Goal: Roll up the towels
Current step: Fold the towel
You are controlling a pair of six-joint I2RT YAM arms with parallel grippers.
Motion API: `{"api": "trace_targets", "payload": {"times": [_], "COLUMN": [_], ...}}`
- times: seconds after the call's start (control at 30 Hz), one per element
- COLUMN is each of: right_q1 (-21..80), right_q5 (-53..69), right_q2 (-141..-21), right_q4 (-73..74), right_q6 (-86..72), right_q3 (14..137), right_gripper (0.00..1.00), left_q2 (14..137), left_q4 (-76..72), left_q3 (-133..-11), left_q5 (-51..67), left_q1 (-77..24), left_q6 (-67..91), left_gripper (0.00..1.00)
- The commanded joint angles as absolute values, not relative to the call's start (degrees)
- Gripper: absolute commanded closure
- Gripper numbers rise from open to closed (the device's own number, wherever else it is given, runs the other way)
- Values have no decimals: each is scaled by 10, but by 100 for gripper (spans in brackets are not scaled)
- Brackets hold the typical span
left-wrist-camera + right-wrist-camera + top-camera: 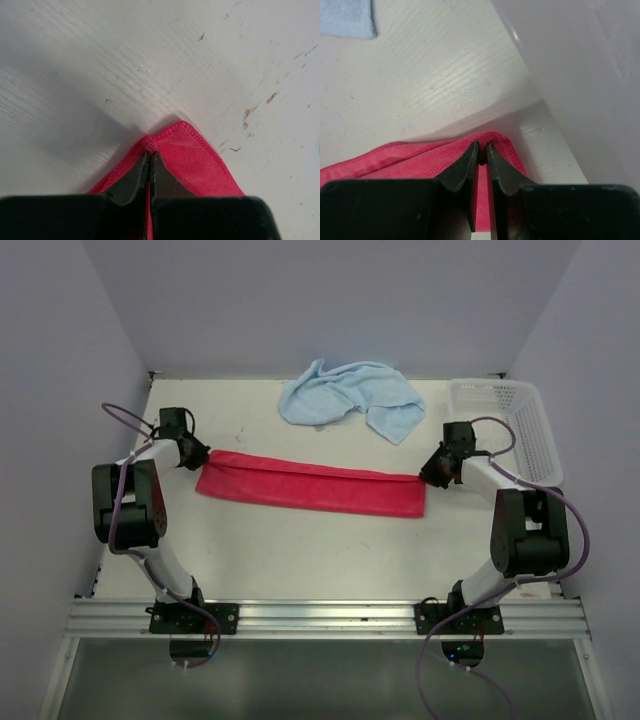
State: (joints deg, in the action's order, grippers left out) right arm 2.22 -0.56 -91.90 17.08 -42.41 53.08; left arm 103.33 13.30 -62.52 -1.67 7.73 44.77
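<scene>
**Rolling not begun; neither towel rolled.**
Red-pink terry towel (310, 486) lies mid-table as a long folded strip. Left gripper (150, 153) is clamped on one end. Right gripper (482, 147) is at the other, grip undeterminable. Light blue terry towel (350, 398) lies crumpled behind.

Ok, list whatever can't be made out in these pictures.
Top view: where each arm's jaws meet the red towel; the wrists cover its two back corners.
Right wrist view: whether the right jaws grip the towel's edge or just straddle it; the spot is shadowed.
Right wrist view: most of the blue towel, cut off at the top-left corner.
Left wrist view: the towel's length, behind the jaws.
</scene>
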Motion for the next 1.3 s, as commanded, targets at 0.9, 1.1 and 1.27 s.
{"api": "trace_targets", "payload": {"times": [0.9,1.1,1.27], "right_q1": [26,40,47], "right_q5": [43,37,1], "right_q2": [-951,-907,-832], "right_q4": [136,174,207], "right_q6": [-404,-350,-297], "right_q3": [642,639,583], "right_gripper": [56,49,48], "left_q2": [1047,981,884], "left_q4": [127,146,156], "left_q3": [-743,-741,-711], "left_q5": [-18,-26,-33], "left_q1": [77,76,76], "left_q6": [409,381,348], "left_gripper": [64,51,49]}}
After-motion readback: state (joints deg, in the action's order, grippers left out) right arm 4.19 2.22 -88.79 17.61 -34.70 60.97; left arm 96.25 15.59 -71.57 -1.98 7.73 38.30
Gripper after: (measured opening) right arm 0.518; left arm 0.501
